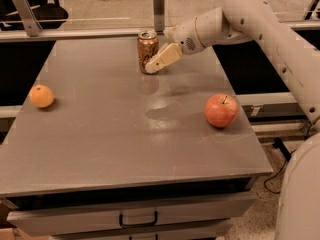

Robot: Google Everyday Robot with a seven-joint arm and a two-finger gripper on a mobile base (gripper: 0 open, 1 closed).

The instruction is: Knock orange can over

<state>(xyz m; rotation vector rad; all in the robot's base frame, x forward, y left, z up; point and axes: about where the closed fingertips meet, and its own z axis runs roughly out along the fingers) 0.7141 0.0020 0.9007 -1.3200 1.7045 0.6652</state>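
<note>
Hanging just beside the upright cylindrical orange can [146,48] is the tan claw [152,67]

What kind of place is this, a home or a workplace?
Probably an office or lab: a plain grey table with a drawer, and an office chair behind it. The gripper is low beside the orange can.

Grey table [125,149] with front drawer [137,218], speckled floor [257,223], pale rail [75,34] behind
</note>
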